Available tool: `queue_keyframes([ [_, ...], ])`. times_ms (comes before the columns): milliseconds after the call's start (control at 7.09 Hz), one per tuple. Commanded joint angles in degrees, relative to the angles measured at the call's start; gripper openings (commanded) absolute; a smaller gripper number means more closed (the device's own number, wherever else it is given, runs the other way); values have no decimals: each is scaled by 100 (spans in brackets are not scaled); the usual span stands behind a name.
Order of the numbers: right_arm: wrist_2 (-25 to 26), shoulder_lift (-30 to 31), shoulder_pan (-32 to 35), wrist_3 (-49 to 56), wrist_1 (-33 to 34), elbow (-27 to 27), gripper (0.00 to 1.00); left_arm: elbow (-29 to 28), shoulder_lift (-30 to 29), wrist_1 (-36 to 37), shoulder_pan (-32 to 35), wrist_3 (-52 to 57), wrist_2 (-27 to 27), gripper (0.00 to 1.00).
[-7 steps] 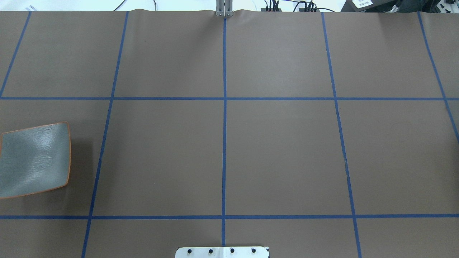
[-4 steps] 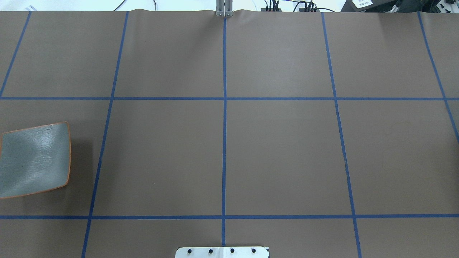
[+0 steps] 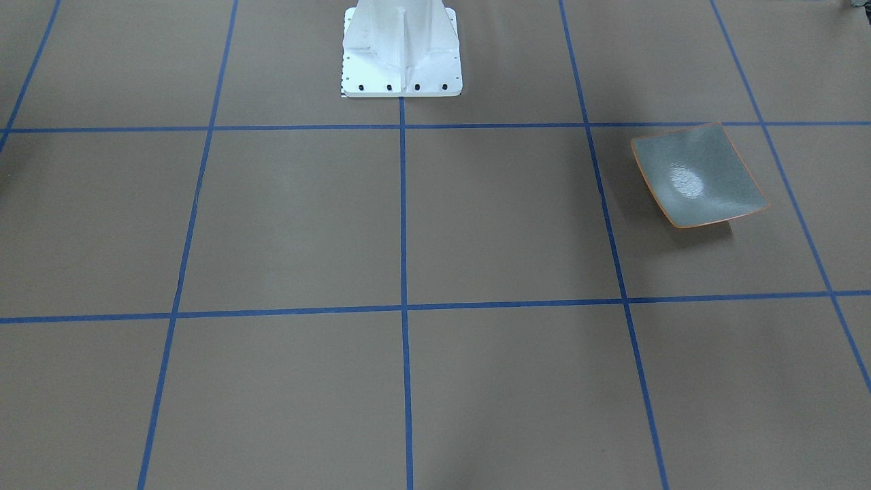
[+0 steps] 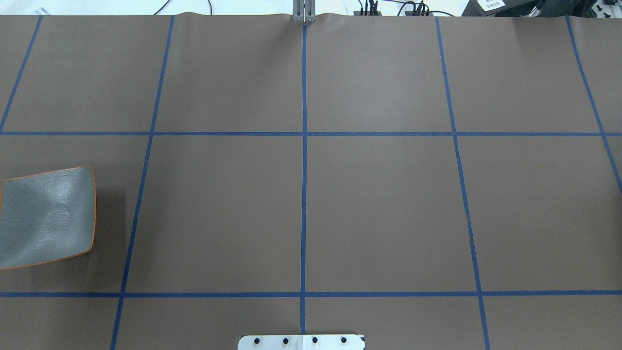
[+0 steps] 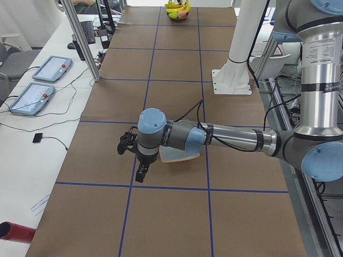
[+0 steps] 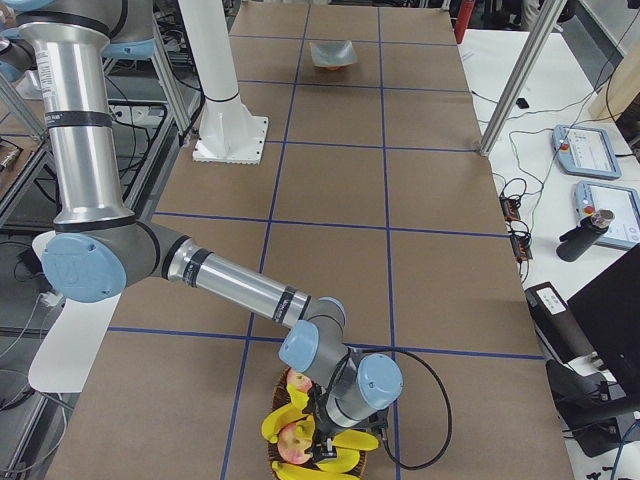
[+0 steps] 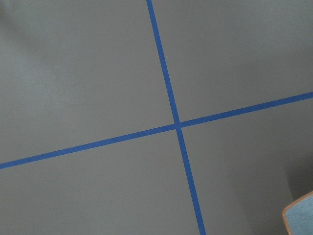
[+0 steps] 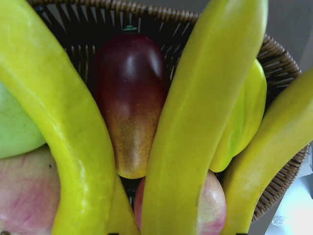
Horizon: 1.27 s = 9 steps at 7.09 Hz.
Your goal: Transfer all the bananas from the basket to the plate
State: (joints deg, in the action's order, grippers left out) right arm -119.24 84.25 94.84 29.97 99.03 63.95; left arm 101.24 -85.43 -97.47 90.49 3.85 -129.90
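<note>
My right tool (image 6: 326,445) hangs low over the basket (image 6: 290,472) at the right end of the counter (image 6: 400,290), its tip down among the fruit. Only the side view shows it, its jaws still mostly open but closing. Its wrist camera is filled by the bananas (image 8: 205,112), long yellow curves lying across the wicker rim. Under them lie a dark red fruit (image 8: 129,98), a yellow-green fruit (image 8: 249,112) and a pinkish one (image 8: 24,196). From the right-end camera I see the bananas piled on the basket, all of them in it. My left tool (image 5: 140,174) points down well above the counter toward its left end. It sits beside the plate (image 5: 179,155), on the side facing the operators' edge. It too shows only in a side view, so I cannot tell its opening. Its wrist camera looks down on a crossing of blue tape lines (image 7: 177,125), with one orange-rimmed corner of the plate at the lower right. The plate lies bare on the brown cover, nearer the robot's edge than the far edge, and well apart from the basket. The white pedestal (image 3: 401,47) stands at the middle of the robot's edge.
</note>
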Motion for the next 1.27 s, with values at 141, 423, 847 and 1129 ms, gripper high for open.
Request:
queue_keyframes([
  [141, 6, -14, -124, -18, -365, -338, 77, 10, 0, 0, -5, 11, 0, 100],
  [423, 6, -14, -133, -9, -358, -339, 71, 28, 0, 0, 4, 11, 0, 100],
  [847, -29, -14, -115, 61, -375, -313, 0, 28, 0, 0, 4, 2, 0, 100],
  [1129, -21, -118, -2, 87, -375, -234, 0, 2, 0, 17, 4, -7, -9, 100],
])
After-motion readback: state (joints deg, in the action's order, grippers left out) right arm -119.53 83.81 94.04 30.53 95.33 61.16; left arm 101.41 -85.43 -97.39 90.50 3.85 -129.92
